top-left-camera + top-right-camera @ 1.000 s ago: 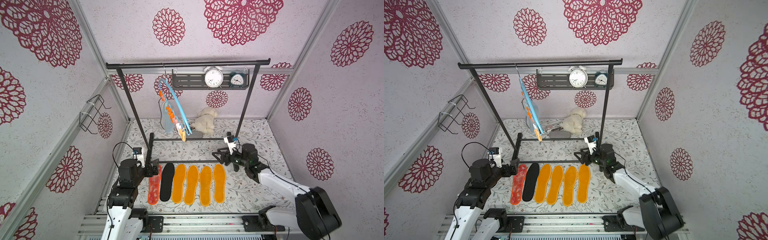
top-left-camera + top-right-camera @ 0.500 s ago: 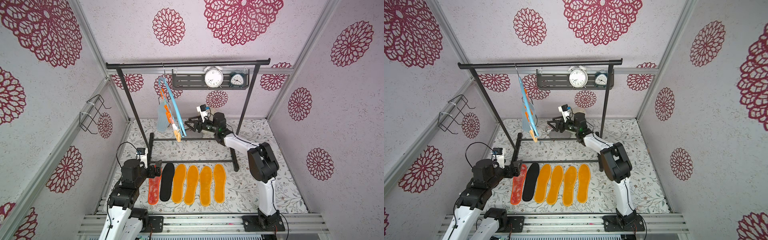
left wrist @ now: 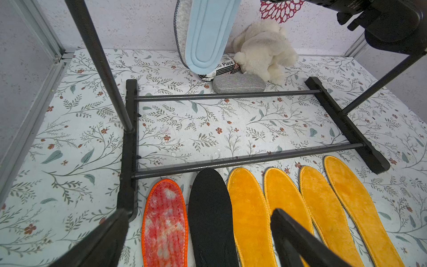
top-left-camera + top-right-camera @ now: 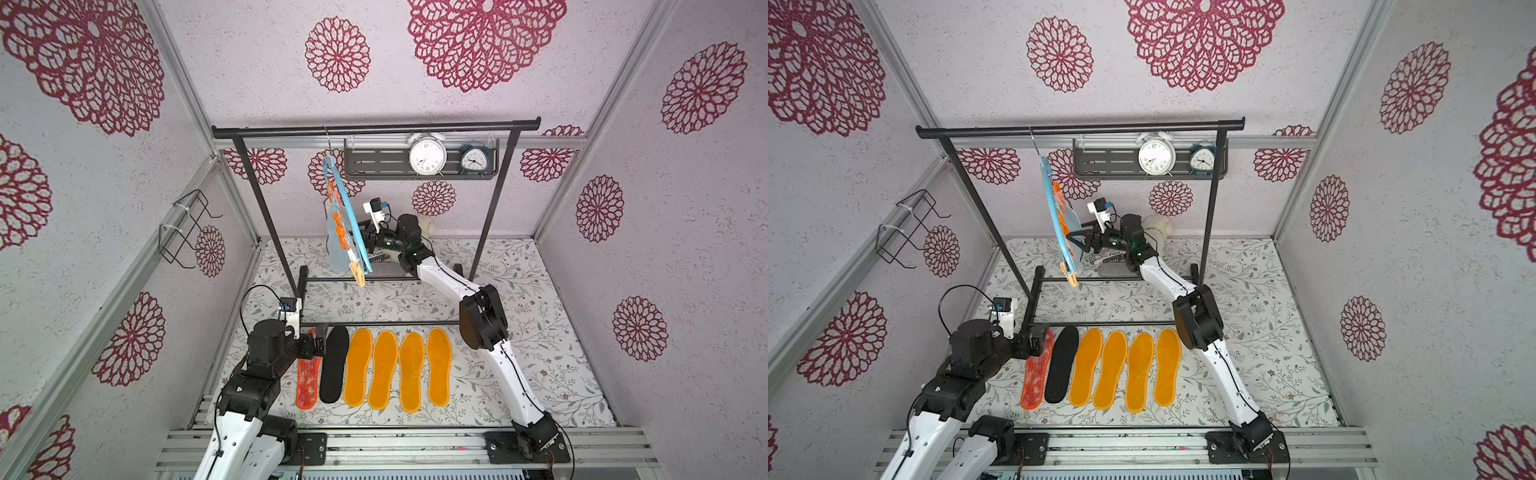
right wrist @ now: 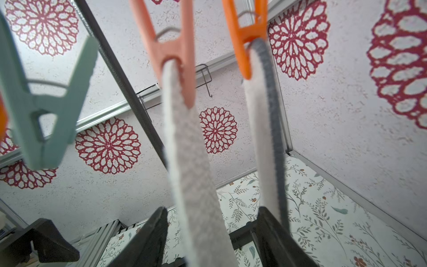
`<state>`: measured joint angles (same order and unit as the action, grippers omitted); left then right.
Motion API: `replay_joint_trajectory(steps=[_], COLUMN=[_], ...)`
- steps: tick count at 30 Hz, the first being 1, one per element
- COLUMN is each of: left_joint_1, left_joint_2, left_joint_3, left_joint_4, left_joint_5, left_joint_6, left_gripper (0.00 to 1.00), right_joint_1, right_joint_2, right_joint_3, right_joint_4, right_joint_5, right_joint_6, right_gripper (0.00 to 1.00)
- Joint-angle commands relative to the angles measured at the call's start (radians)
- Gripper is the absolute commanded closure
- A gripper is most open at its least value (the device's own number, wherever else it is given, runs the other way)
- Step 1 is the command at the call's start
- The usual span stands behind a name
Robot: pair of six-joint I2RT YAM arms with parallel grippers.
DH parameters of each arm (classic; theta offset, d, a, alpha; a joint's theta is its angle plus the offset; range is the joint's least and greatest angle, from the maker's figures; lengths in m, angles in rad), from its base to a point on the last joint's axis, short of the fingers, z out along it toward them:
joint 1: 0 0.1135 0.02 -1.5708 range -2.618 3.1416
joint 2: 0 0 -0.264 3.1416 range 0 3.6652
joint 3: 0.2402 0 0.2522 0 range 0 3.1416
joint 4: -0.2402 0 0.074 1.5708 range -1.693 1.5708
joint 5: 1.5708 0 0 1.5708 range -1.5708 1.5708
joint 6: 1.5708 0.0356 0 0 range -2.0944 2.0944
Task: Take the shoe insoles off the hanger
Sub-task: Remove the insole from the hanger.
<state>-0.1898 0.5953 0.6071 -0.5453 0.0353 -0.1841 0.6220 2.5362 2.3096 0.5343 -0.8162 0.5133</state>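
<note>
Moved: the right arm has gone from low by the table up to the curved light-blue plastic hanger (image 4: 348, 208). The left arm has hardly moved.
Top views, hanger: it hangs by its hook from the top bar of the black metal clothes rack (image 4: 374, 126), turned edge-on, with pegs in a row down it.
Top views, still to take: a soft, foot-shaped pale blue insole (image 4: 334, 249) hangs from the pegs, its long way pointing down.
Top views, right gripper (image 4: 1077, 243): it is right at the hanger, reaching sideways at the hanging insole.
Top views, already down: a mottled red insole (image 4: 308, 380) with an orange edge, a flat black insole (image 4: 334, 365) and four fuzzy orange-yellow insoles (image 4: 384, 370) lie side by side on the flowery table (image 4: 519, 374).
Top views, left gripper (image 4: 318, 340): it is low over the far end of the red one, well apart from the hanger.
Left wrist view: the left gripper (image 3: 199, 212) has its fingers wide apart and holds nothing. The pale blue insole (image 3: 208, 39) hangs far ahead. A fuzzy white grey-edged insole (image 3: 181, 34) hangs close behind it.
Right wrist view: two insoles hang down, one from a pink peg (image 5: 175, 53) and one from an orange peg (image 5: 241, 50). The right gripper (image 5: 211, 212) fingers stand apart, one on each side of the pale one under the pink peg, not squeezing it. The grey-edged insole (image 5: 268, 138) hangs by one finger; I cannot tell if they touch.
Nearer arm: the right one, by far.
Next move, my guess: squeeze, then pull down along the insole's long way.
</note>
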Motion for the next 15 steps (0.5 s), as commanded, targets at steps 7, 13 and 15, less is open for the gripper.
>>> replay_joint_trajectory(steps=[7,13,15], left_joint_1=[-0.018,-0.020,-0.019], left_joint_2=[-0.011,-0.015,-0.007], left_joint_3=[0.020,0.029,0.053], left_joint_4=[-0.005,-0.001,-0.012], left_joint_5=[-0.015,-0.009,0.024], left_joint_6=[0.011,-0.005,-0.016], left_gripper=[0.01,0.01,0.00], right_joint_1=[0.021,0.018,0.015], right_joint_2=[0.023,0.024,0.021], right_joint_3=[0.068,0.086,0.086], right_joint_4=[0.128,0.092,0.083], right_joint_5=[-0.020,-0.025,-0.059], right_joint_6=[0.132,0.129,0.126], right_gripper=[0.90,1.00,1.00])
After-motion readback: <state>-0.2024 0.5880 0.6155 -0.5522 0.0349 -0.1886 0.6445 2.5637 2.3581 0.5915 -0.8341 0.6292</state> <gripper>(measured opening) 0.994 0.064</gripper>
